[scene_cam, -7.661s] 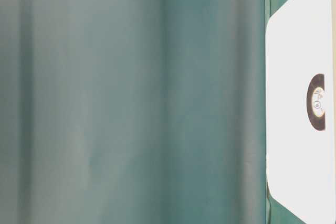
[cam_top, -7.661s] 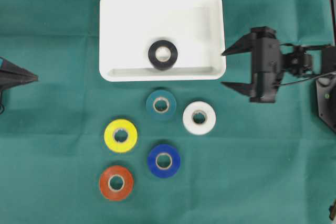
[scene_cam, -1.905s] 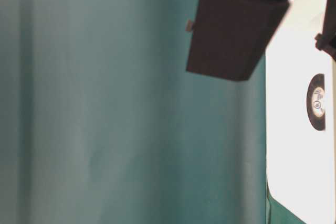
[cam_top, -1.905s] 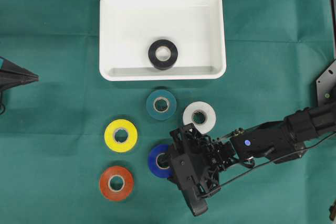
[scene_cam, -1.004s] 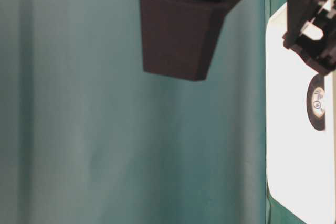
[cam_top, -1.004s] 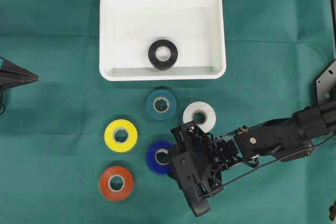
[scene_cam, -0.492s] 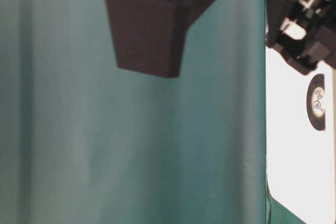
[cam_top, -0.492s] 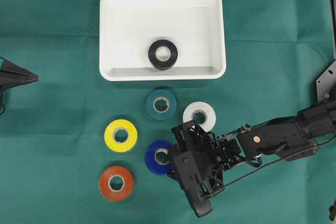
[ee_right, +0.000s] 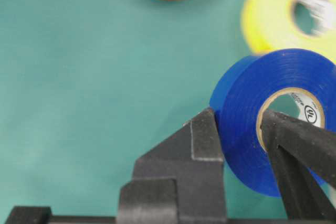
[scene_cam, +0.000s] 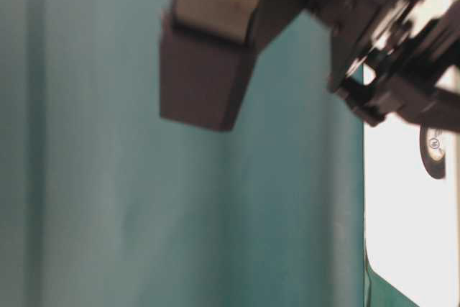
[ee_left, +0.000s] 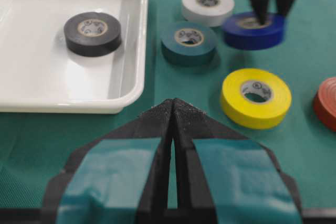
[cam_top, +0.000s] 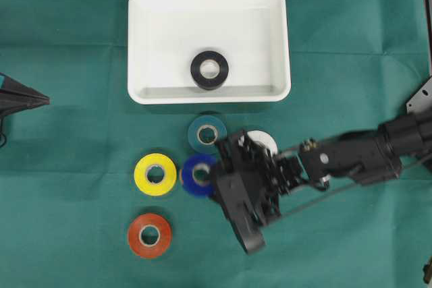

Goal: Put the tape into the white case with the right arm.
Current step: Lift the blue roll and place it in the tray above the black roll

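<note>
Right end effector (ee_right: 239,129) is clamped on the blue tape (ee_right: 273,116), one finger inside its core and one against its outer wall, near the yellow roll (cam_top: 155,174) and teal roll (cam_top: 206,134). Its black body hides most of the white roll (cam_top: 264,139) overhead. Left end effector (ee_left: 172,109) rests together, tips touching. White case (cam_top: 273,45) holds a black roll (cam_top: 209,70). Table-level view is blurred.

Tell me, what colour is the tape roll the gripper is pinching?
Blue. The right gripper is shut on the blue tape roll, clearest in the right wrist view.
</note>
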{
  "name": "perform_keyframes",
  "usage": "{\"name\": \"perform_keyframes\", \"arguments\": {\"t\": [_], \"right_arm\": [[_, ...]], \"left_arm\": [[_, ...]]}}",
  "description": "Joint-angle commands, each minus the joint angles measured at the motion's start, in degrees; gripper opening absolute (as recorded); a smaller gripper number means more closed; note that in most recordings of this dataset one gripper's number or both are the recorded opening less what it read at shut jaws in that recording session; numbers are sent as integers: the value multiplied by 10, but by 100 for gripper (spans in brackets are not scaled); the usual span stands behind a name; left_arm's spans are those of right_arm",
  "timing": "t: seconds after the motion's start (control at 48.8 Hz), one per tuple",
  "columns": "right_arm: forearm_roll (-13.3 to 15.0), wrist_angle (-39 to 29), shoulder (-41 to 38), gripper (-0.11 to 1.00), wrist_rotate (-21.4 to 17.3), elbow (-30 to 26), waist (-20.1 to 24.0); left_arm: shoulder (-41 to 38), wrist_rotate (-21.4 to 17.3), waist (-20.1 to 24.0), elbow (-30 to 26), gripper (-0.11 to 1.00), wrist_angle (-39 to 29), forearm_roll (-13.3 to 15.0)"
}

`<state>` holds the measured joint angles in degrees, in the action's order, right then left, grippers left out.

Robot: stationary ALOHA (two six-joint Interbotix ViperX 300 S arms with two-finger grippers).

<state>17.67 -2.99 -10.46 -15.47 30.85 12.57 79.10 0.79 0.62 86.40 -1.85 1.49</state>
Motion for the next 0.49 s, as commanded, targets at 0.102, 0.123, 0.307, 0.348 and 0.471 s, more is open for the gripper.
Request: {"name": "perform_keyframes", "arguments": {"t": [0.102, 0.123, 0.307, 0.348, 0.471], "right_arm": [[6, -4, 47, 2, 1, -12, -54], [7, -4, 50, 2, 1, -11, -60], [14, -4, 55, 2, 3, -9, -111], [18, -4, 55, 2, 3, -8, -122], [31, -4, 55, 2, 3, -7, -163]], "left_arm": [[-5, 0, 2, -6, 0, 4, 0], [-5, 0, 1, -6, 0, 4, 0], [-5, 0, 1, -6, 0, 4, -1], [-4, 0, 1, -6, 0, 4, 0], [-4, 0, 1, -6, 0, 4, 0]]}}
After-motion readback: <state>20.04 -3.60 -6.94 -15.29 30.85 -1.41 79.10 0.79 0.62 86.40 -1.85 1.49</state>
